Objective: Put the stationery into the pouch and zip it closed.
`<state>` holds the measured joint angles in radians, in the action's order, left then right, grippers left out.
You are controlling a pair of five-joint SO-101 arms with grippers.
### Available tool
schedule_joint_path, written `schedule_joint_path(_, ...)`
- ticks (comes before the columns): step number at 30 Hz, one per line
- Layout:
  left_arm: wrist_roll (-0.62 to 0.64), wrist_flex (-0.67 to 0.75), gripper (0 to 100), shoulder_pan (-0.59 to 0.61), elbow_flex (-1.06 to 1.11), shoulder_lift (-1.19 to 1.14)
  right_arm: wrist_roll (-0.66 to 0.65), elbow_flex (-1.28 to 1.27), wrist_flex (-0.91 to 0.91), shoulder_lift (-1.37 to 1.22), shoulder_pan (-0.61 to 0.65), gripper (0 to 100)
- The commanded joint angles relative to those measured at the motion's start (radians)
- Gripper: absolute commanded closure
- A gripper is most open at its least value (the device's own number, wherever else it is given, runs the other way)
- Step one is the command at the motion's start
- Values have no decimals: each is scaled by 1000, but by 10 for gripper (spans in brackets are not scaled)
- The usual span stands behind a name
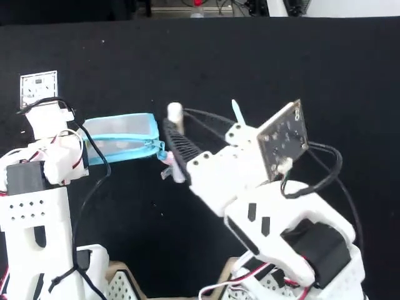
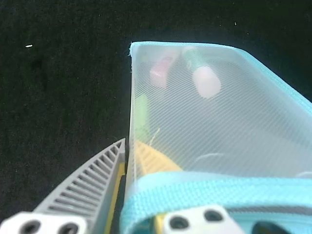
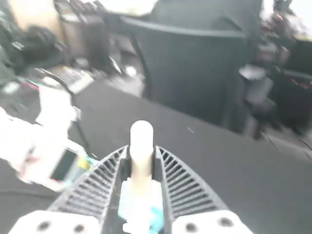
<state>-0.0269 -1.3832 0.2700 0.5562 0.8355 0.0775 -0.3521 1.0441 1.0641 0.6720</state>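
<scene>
Pouch [image 2: 219, 136] — translucent striped mesh, turquoise trim; stick [image 3: 142, 141] — white; table [image 1: 250, 62] black.

Even overhead light fell on my black desk [image 1: 262, 69], which swallowed nearly every shadow. It passed softly through the pouch [image 2: 219, 136] without glare. The white stick [image 3: 142, 141] between my right fingers [image 3: 92, 190] shone pale, and the room behind glared white in patches.
</scene>
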Motion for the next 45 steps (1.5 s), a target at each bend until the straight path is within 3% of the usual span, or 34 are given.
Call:
schedule_joint_path(1,12,8,970,8,-1,3,11,-16,-144,12,51,985)
schedule_joint_path(9,12,8,970,8,-1,3,9,-311,-548,16,52,986)
schedule_joint_path(20,12,8,970,8,-1,3,17,-570,-954,177,52,987)
schedule_joint_path(39,12,8,970,8,-1,3,8,-806,-1185,213,117,987)
schedule_joint_path(45,12,8,970,8,-1,3,-94,-839,-1298,213,121,987)
